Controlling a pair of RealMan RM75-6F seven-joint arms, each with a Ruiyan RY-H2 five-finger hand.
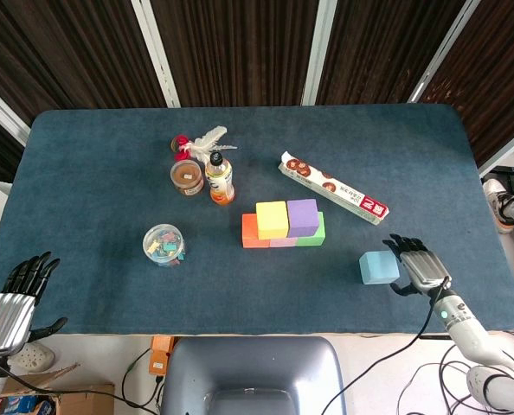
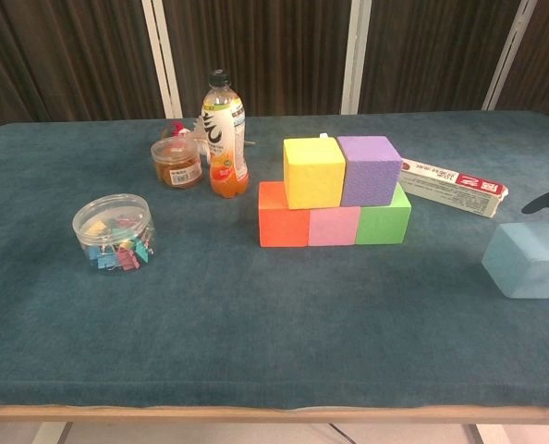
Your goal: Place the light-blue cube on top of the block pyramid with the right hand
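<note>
A: Where is the cube (image 1: 378, 268)?

B: On the surface (image 1: 93, 173), right of the pyramid (image 1: 283, 226), apart from it. The right robot hand (image 1: 417, 262) sits just beside it, fingers spread, holding nothing.

A: Risks?

B: Probably a skewed grasp, or nudging the two top blocks on release. Open room lies between cube and pyramid; the surface's near edge is close.

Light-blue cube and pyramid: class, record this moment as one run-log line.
right hand: open, beside light-blue cube | cube: on table, not lifted | block pyramid: top free | left hand: idle, open
</note>
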